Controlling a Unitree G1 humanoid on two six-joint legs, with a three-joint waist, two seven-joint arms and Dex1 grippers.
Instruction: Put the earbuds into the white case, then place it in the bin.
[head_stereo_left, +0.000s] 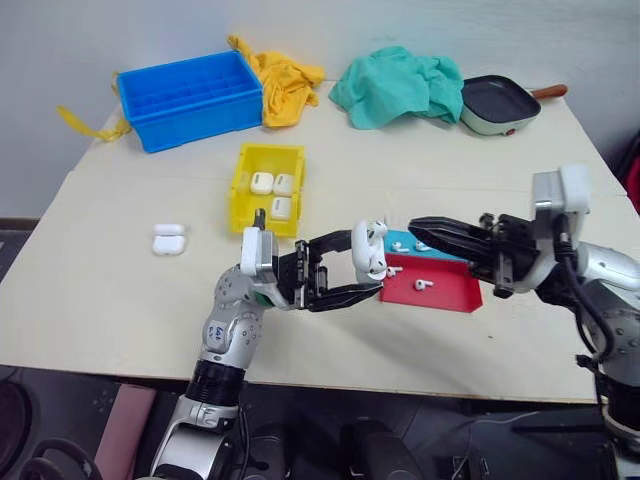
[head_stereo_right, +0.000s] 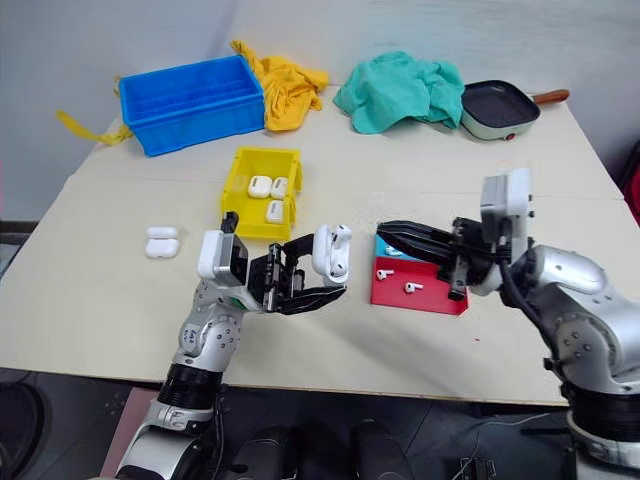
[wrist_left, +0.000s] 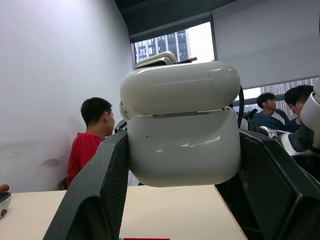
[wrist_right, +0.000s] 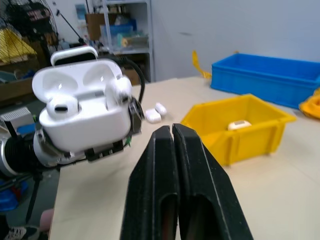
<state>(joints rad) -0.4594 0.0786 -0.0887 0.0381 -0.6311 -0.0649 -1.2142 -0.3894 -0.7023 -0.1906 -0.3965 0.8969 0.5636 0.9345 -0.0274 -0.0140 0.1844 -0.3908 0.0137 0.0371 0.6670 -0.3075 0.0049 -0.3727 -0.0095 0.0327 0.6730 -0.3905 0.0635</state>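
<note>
Above bare tabletop (head_stereo_left: 120, 300) between small yellow plastic bin (head_stereo_left: 243, 185) and shallow red tray (head_stereo_left: 450, 295), the left gripper (head_stereo_left: 350, 270) clamps the open glossy white earbud case (head_stereo_left: 368, 248); the right gripper (head_stereo_left: 420, 228), fingers pressed together, hangs just beside.

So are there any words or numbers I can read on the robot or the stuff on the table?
Blue sticker on the left arm: some marks, too small to read.
White case, yellow bin, blue crate, red tray: no writing to be seen.
Nothing here can be read for sure.
</note>
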